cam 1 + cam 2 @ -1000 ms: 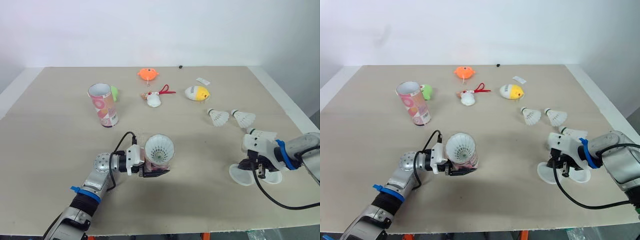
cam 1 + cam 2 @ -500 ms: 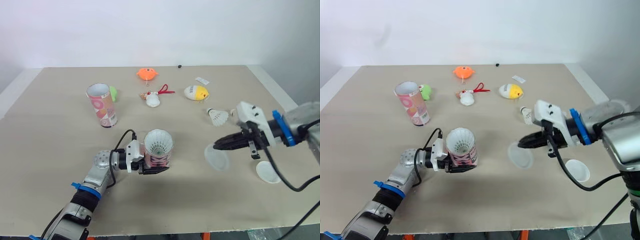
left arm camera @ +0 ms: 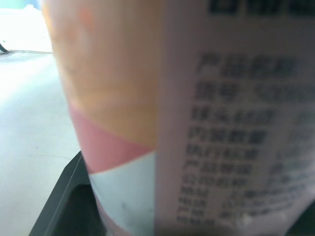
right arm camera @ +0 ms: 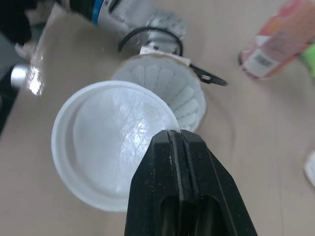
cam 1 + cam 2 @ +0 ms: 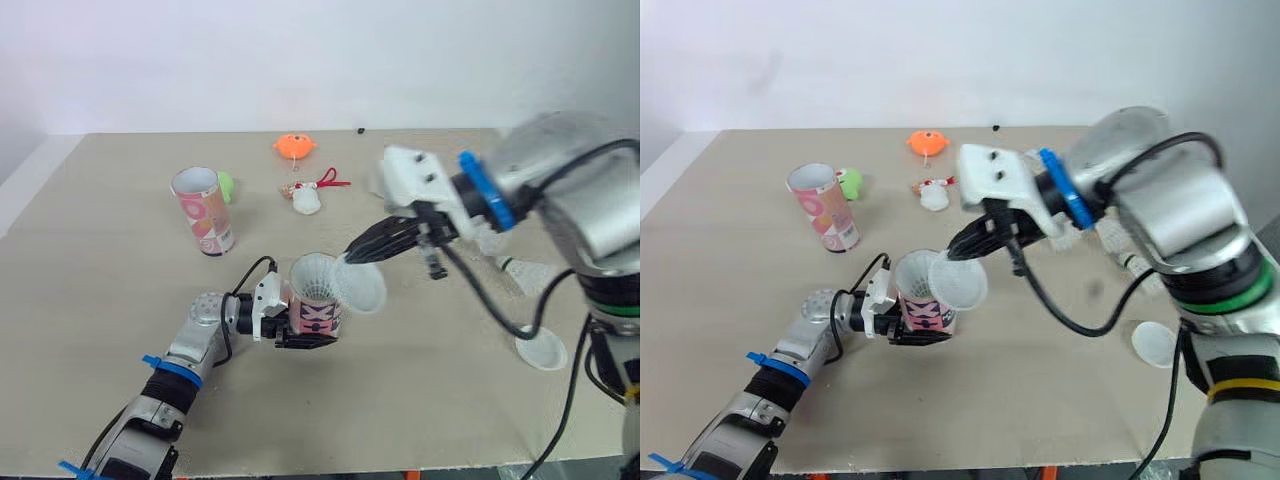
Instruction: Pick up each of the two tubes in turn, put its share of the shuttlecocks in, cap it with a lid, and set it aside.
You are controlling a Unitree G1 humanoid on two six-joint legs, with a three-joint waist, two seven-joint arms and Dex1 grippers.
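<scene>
My left gripper (image 5: 306,326) is shut on a pink patterned tube (image 5: 316,314), held near upright just above the table with a white shuttlecock (image 5: 314,279) in its mouth. Its printed label (image 3: 231,123) looms close in the left wrist view. My right gripper (image 5: 351,257) is shut on the rim of a translucent white lid (image 5: 364,287), which hangs tilted against the right side of the tube's mouth. From the right wrist, the lid (image 4: 110,145) overlaps the shuttlecock's skirt (image 4: 165,86). A second pink tube (image 5: 204,211) stands open at the back left. A second lid (image 5: 541,351) lies at the right.
A loose shuttlecock (image 5: 527,270) lies at the right, partly behind my right arm. An orange toy (image 5: 295,148), a green ball (image 5: 227,185) and a white toy with a red string (image 5: 309,198) lie across the back of the table.
My right gripper lifted one lid off the table at the right and carried it left to the held tube's mouth. The left gripper turned the tube more upright.
</scene>
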